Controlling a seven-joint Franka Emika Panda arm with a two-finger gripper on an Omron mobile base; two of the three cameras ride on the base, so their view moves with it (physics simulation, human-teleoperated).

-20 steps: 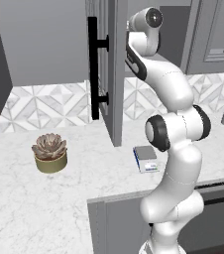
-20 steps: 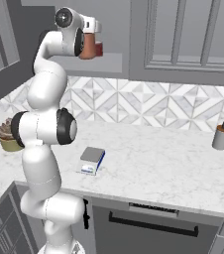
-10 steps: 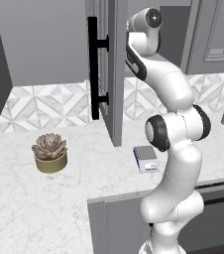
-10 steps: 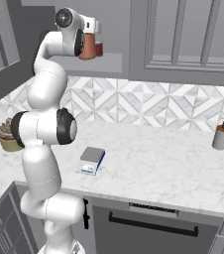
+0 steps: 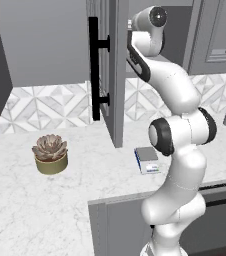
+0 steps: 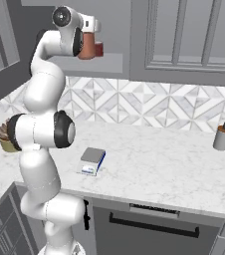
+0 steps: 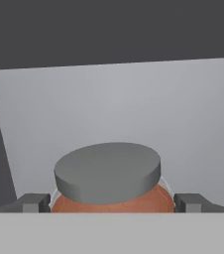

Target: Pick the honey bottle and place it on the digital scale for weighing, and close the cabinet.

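Observation:
The honey bottle (image 6: pixel 87 48), orange-brown with a grey lid (image 7: pixel 108 171), is held in my gripper inside the open upper cabinet. My gripper (image 7: pixel 112 203) is reached into the cabinet and is closed on the bottle, with one fingertip (image 7: pixel 34 202) against each side. The cabinet door (image 5: pixel 109 70) hangs wide open, its long black bar handle (image 5: pixel 94 75) facing out. The digital scale (image 6: pixel 92 159) lies flat on the marble counter below, beside my arm's base, and its top plate (image 5: pixel 146 154) is bare.
A small dark red jar (image 6: pixel 99 49) stands on the shelf just right of the honey bottle. A potted succulent (image 5: pixel 50 152) sits at the counter's left and a soap dispenser (image 6: pixel 222 135) at its far right. Closed grey wall cabinets (image 6: pixel 194 35) hang to the right.

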